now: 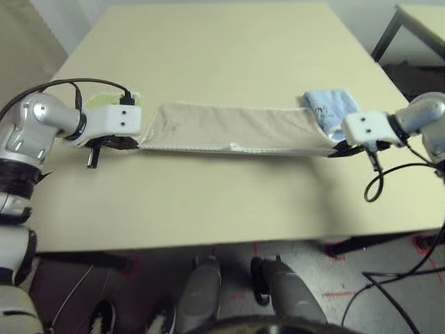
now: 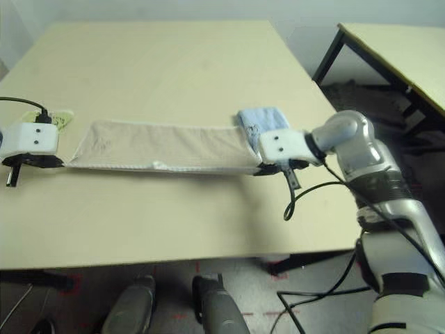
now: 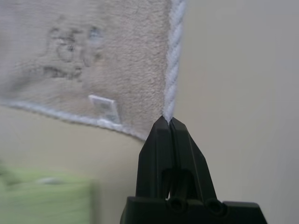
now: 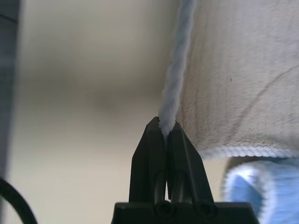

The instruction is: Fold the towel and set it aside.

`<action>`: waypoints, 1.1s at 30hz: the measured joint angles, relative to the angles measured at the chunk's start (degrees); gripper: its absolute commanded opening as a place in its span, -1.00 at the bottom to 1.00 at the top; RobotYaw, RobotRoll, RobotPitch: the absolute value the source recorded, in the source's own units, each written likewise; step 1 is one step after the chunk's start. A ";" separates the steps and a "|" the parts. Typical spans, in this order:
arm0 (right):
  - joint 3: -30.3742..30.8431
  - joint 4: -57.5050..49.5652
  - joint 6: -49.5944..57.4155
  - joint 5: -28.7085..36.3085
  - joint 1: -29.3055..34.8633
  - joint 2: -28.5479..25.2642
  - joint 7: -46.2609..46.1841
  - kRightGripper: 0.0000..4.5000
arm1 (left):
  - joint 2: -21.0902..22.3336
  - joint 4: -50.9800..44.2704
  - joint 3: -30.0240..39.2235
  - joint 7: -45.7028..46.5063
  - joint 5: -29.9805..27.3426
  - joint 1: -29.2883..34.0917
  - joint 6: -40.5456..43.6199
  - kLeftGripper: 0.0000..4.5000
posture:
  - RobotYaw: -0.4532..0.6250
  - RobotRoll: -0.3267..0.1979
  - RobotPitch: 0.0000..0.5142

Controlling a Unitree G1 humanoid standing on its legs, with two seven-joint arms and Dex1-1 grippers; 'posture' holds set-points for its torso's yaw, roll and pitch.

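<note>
the robot's left arm, silver with a white wrist housing, reaches in from the left side of the table, its black two-fingered left gripper [image 3: 170,120] pointing inward across the pale cream table [image 1: 208,209]. the silver right arm mirrors it from the other side, its black two-fingered right gripper [image 4: 167,125] pointing inward too. the left gripper is clamped on one near corner of the large beige terry towel with white stitched edging [image 1: 233,129]; the right gripper is clamped on the other near corner. the towel spans the gap between them, over the middle of the table, its near edge pulled nearly straight.

the left forearm and wrist housing cover part of the lime-green folded cloth [image 3: 42,198], and the light-blue folded cloth [image 1: 328,108] is partly hidden by the towel and the right wrist. the small dark motif on the towel is too blurred to read.

the towel is a wide, shallow band, lightly rumpled, with a white label [image 3: 105,108] by the left gripper's corner and a faint curved crease near the right gripper.
</note>
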 measured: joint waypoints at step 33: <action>10.36 2.67 15.81 1.81 -12.12 5.85 0.57 -1.00 | -0.43 18.95 -15.50 -5.82 4.01 -18.62 2.12 -0.99 | 0.05 0.25 -0.34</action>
